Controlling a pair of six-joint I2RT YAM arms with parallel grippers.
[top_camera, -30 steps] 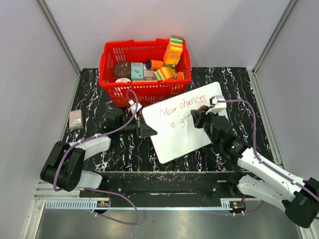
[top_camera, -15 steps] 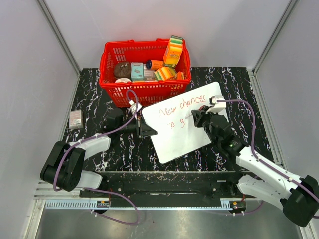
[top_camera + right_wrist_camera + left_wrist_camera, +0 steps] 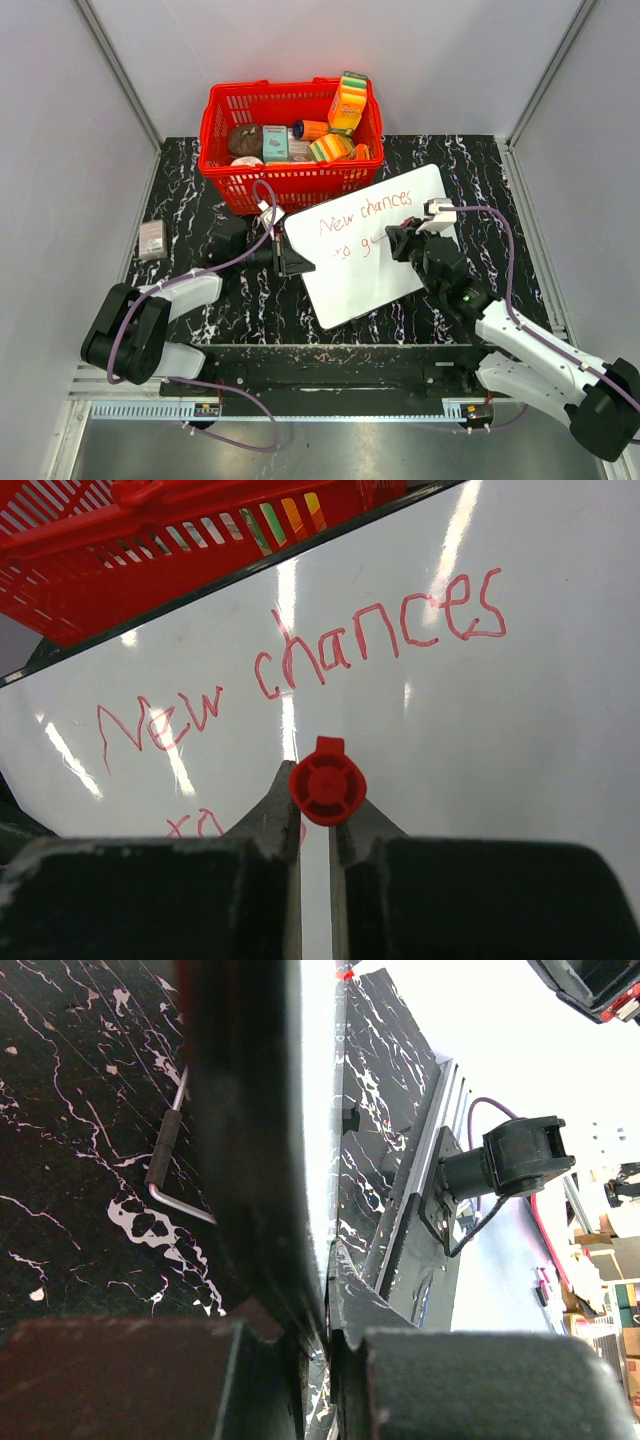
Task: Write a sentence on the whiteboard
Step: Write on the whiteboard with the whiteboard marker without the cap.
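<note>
The whiteboard lies tilted on the dark marble table, its far edge by the basket. The sentence in thin red marker reads "New chances", with a few red letters begun on a second line. My right gripper hovers over the board's middle right, shut on a red marker whose end cap faces the wrist camera; its tip is hidden. The words show above it on the glossy board. My left gripper is shut on the board's left edge, seen edge-on between the jaws.
A red basket full of groceries stands just behind the board. A small grey box lies at the table's left edge. The board's bent wire stand shows behind it beside my left fingers. Grey walls close in three sides.
My right gripper has moved slightly down with the marker over the second line. The left gripper and the board have stayed still.
</note>
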